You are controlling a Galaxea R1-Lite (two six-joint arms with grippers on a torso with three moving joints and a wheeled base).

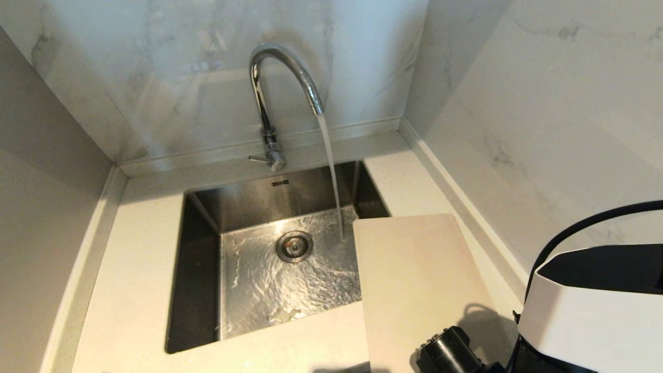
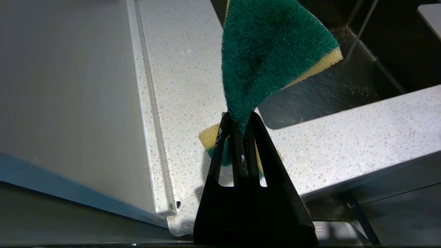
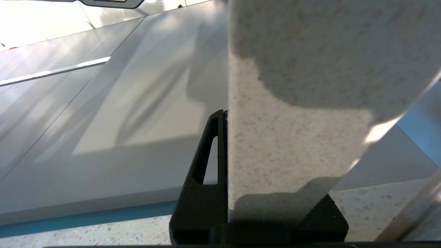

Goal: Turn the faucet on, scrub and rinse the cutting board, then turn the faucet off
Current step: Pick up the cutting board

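Your faucet (image 1: 269,98) is running into the sink (image 1: 199,280). The cutting board (image 1: 414,280) lies on the counter (image 1: 134,269) right of the basin, one edge overhanging it. Your right gripper's (image 3: 229,144) fingers clamp the board's near end. Your left gripper's (image 2: 241,120) fingers pinch a green-and-yellow sponge (image 2: 268,55).

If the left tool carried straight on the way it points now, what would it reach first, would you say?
Probably the counter beside the sink. The left tool is shut on the sponge, which sticks out ahead and would touch down first; depth is unclear.
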